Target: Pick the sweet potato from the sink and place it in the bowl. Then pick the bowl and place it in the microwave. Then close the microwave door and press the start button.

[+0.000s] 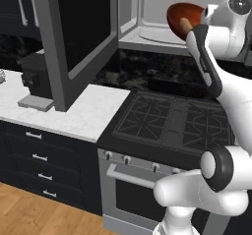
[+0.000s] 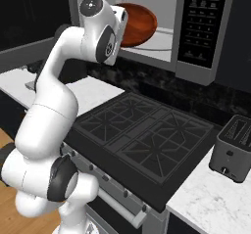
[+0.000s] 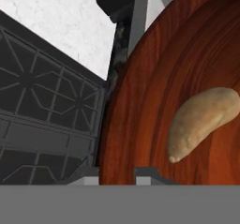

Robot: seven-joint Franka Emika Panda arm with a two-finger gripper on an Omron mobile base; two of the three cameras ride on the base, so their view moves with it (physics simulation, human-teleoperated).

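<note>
The reddish-brown bowl (image 1: 183, 13) hangs tilted in the air at the mouth of the open microwave (image 1: 147, 8), just above its glass turntable (image 1: 156, 35). My gripper (image 3: 117, 175) is shut on the near rim of the bowl (image 3: 154, 87). The tan sweet potato (image 3: 199, 122) lies inside it. From the right, the bowl (image 2: 139, 23) pokes out from behind my hand, in front of the light grey cavity. The microwave door (image 1: 74, 30) stands swung wide open to the left. The sink is out of view.
A black stove (image 2: 142, 137) lies directly under the bowl. The black coffee machine (image 1: 34, 76) stands on the white counter (image 1: 88, 113) by the open door. The microwave's control panel (image 2: 203, 22) is at the right, with a toaster (image 2: 234, 147) below it.
</note>
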